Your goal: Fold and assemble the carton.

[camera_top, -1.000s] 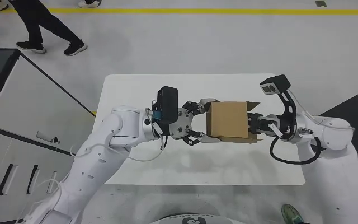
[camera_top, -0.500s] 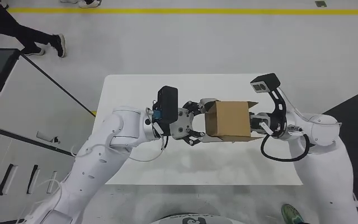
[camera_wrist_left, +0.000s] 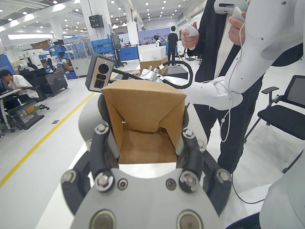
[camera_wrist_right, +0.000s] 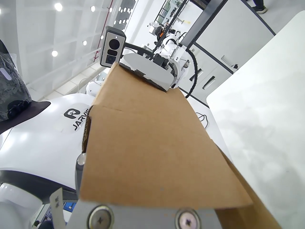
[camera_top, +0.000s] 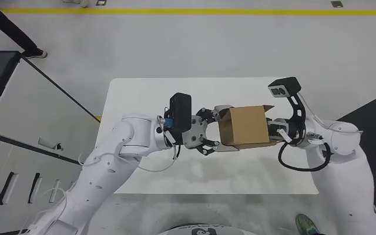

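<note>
A brown carton (camera_top: 247, 125) hangs above the middle of the white table (camera_top: 147, 100), held between the two arms. My left gripper (camera_top: 221, 129) clasps its left end, one finger on each side wall. In the left wrist view the carton (camera_wrist_left: 143, 110) turns its open end to the camera, inner flaps folded in, and the fingers (camera_wrist_left: 102, 141) press on its outer walls. My right gripper (camera_top: 274, 130) is at the carton's right end, under a raised flap (camera_top: 267, 108). A broad carton panel (camera_wrist_right: 147, 144) covers that gripper in the right wrist view.
A grey cabinet with a dark top (camera_top: 23, 88) stands beside the table's left side. Bare tabletop lies in front of and behind the carton. A black office chair (camera_wrist_left: 281, 113) stands off the table's right side.
The carton and both grippers have shifted slightly to the right, and the carton has tilted a little. The right arm swung left and then back right.
</note>
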Motion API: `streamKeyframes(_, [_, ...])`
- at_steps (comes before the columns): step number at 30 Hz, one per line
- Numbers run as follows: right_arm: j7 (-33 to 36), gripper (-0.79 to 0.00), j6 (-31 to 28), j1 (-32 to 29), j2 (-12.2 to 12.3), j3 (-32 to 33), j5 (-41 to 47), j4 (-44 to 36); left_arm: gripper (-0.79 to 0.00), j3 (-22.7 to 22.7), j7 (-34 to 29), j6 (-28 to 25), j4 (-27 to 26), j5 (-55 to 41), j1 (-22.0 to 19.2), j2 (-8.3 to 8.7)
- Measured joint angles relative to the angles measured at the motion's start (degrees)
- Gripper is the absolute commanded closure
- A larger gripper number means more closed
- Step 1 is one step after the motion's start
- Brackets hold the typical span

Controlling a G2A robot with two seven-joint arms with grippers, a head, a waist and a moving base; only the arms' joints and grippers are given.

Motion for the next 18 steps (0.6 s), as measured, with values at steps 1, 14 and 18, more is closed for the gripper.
streamKeyframes(1, [0.12,0.000,0.11,-0.23,0.07,0.39,-0.04,-0.13,0.000,-0.14,0.01,0.06,-0.14,0.05,0.11,0.02])
streamKeyframes(14, [0.08,0.000,1.13,-1.71,0.59,1.31,-0.63,-1.95,0.000,-1.10,-0.72,-0.13,-2.21,-0.91,1.54,0.23])
streamKeyframes(18, [-0.70,0.000,1.07,-0.76,0.53,-0.33,-1.06,-1.92,0.000,-0.90,-1.05,-0.28,-2.36,-1.42,1.38,0.20])
